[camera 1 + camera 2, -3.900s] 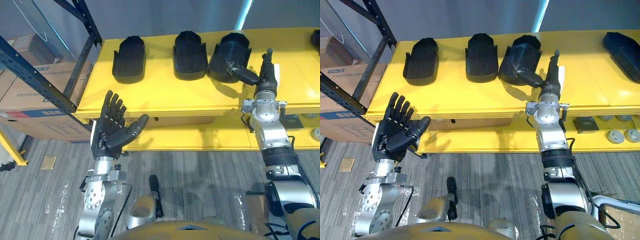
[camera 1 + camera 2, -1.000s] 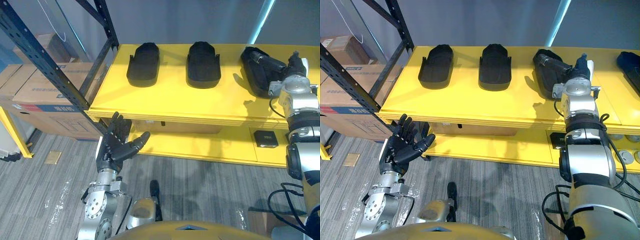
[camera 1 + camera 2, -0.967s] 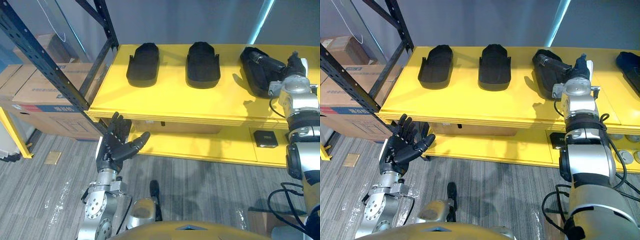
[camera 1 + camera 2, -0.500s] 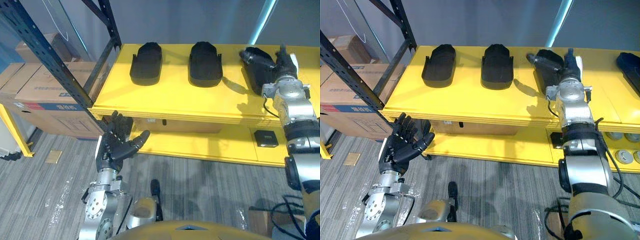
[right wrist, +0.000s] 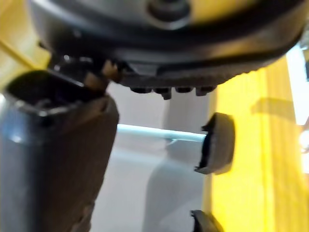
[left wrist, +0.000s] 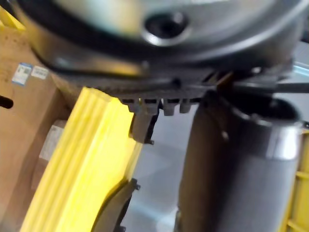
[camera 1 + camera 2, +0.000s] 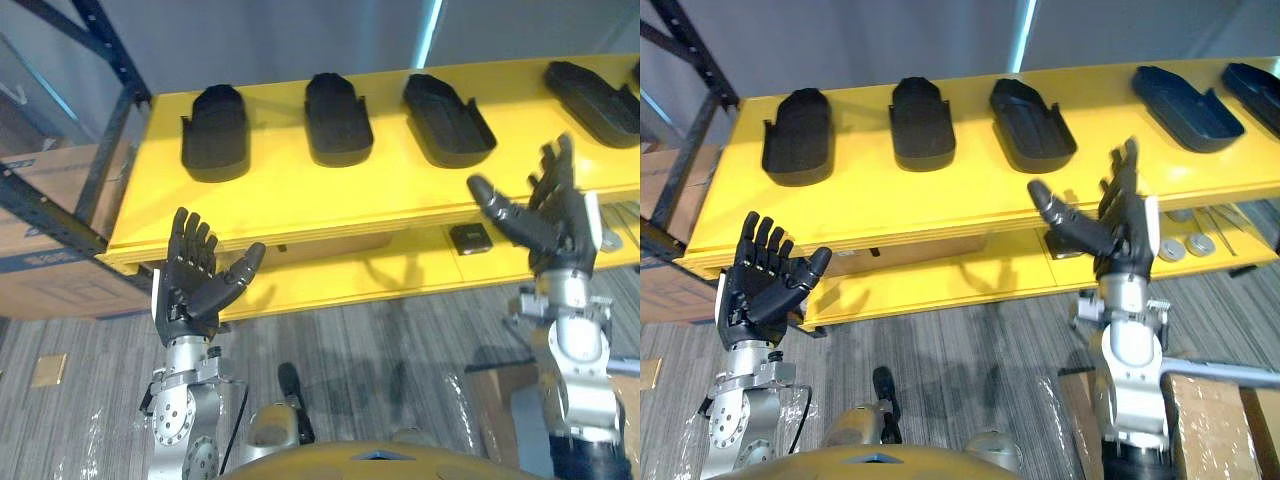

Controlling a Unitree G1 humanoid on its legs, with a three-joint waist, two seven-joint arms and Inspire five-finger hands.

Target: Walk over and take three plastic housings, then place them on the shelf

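Plastic housings (image 7: 338, 118) lie side by side on the yellow shelf (image 7: 380, 190), long axes front-to-back, rounded ends to the front; left hand (image 7: 190, 285) and right hand (image 7: 555, 225) stand upright, fingers spread

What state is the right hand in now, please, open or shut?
Open. The right hand is raised before the yellow shelf, fingers straight, thumb spread, holding nothing.
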